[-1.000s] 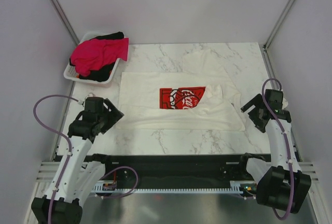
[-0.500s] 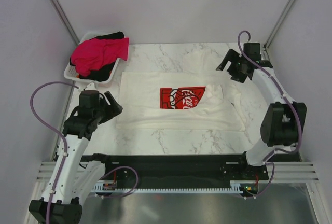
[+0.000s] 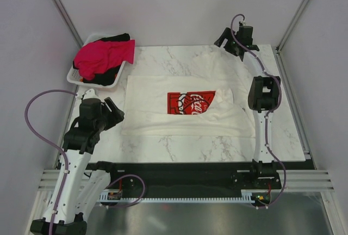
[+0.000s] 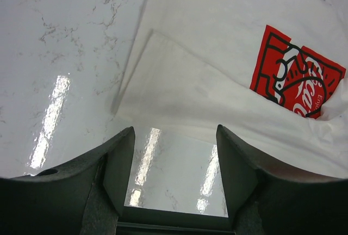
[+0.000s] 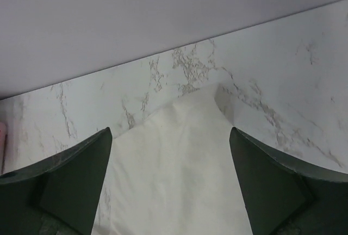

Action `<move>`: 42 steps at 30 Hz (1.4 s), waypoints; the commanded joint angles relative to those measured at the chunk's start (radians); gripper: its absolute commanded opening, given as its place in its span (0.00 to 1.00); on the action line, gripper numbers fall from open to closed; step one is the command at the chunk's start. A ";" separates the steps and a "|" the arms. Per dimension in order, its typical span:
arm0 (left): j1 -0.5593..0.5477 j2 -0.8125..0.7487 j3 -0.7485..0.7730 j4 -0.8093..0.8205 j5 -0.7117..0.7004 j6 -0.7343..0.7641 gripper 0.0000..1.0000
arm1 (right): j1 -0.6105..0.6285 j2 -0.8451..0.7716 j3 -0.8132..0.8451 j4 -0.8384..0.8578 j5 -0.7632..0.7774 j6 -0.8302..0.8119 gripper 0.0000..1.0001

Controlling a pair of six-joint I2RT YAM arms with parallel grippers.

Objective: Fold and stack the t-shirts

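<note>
Ahead, white t-shirt (image 4: 217, 44) — ungripped, just beyond both wide-apart jaws, left and right

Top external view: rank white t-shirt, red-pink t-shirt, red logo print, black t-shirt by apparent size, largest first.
1. white t-shirt, by far.
2. red-pink t-shirt, bunched in the basket.
3. red logo print, clearly smaller than 2.
4. black t-shirt, mostly covered; only slivers show.
</note>
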 commanded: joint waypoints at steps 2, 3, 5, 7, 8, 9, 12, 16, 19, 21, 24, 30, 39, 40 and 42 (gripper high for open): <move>0.001 -0.014 0.001 0.015 -0.043 0.019 0.68 | 0.015 0.169 0.181 0.138 0.046 -0.023 0.96; 0.001 -0.011 0.001 0.013 -0.046 0.016 0.68 | 0.015 0.178 0.174 0.171 0.058 -0.023 0.96; 0.001 -0.006 0.001 0.012 -0.051 0.018 0.67 | 0.018 0.206 0.174 0.227 0.087 -0.030 0.95; 0.001 0.009 0.001 0.010 -0.052 0.015 0.66 | 0.027 0.243 0.200 0.229 0.106 -0.053 0.93; 0.001 0.012 0.004 0.007 -0.052 0.016 0.66 | 0.030 0.250 0.213 0.228 0.109 -0.060 0.90; 0.002 0.015 0.005 0.009 -0.054 0.013 0.66 | 0.036 0.255 0.212 0.228 0.112 -0.061 0.89; 0.002 0.020 0.003 0.007 -0.057 0.013 0.65 | 0.050 0.254 0.180 0.229 0.106 -0.078 0.77; 0.002 0.015 0.003 0.002 -0.063 0.010 0.65 | 0.076 0.225 0.131 0.226 0.077 -0.112 0.53; 0.002 0.006 0.003 0.002 -0.066 0.007 0.65 | 0.080 0.174 0.088 0.211 0.074 -0.133 0.35; 0.002 0.005 0.003 0.001 -0.068 0.007 0.65 | 0.080 0.113 0.047 0.197 0.095 -0.150 0.18; 0.002 0.005 0.003 -0.001 -0.069 0.007 0.65 | 0.077 0.006 -0.007 0.182 0.124 -0.171 0.00; 0.002 0.003 0.003 0.001 -0.066 0.007 0.65 | 0.047 -0.260 -0.237 0.145 0.193 -0.196 0.00; -0.004 0.242 0.041 0.108 0.004 0.027 0.65 | 0.021 -0.650 -0.628 0.053 0.400 -0.190 0.00; -0.004 0.315 0.060 0.122 0.000 0.027 0.65 | 0.012 -0.673 -0.657 0.047 0.406 -0.170 0.00; -0.007 0.389 0.141 0.163 -0.014 0.038 0.65 | -0.012 -0.719 -0.723 0.037 0.403 -0.120 0.00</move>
